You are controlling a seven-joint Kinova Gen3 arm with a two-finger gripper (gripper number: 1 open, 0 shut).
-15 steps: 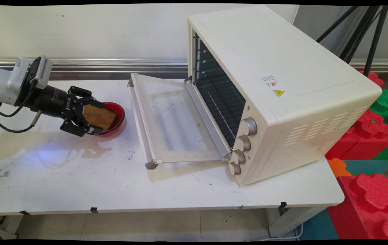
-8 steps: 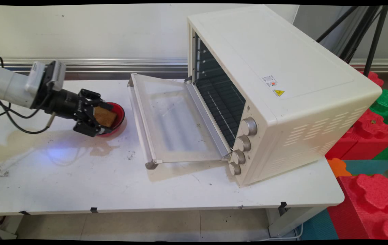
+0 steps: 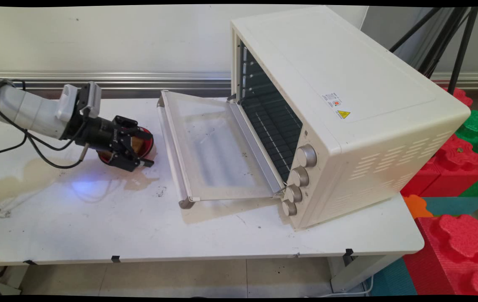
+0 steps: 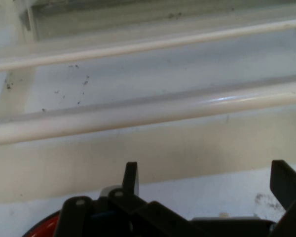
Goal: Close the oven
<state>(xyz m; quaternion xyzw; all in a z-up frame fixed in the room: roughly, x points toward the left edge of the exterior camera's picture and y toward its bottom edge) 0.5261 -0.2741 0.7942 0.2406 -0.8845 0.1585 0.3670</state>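
Note:
My gripper hangs low over a red bowl at the table's left, and its fingers stand wide apart. A brown square slice shows between them, lying in the bowl. In the hand view the gripper has only white table between its fingers, and the slice is hidden. The red bowl's rim peeks out at the bottom left. Just beyond the gripper lies the open oven door.
A cream toaster oven stands on the right of the table, its glass door folded down flat toward the bowl. A brownish stain marks the table at the left. Red and green foam blocks stand past the right edge.
The gripper has moved right and down over the bowl with the brown slice. Its fingers now stand wider apart, and the slice sits lower in the bowl.

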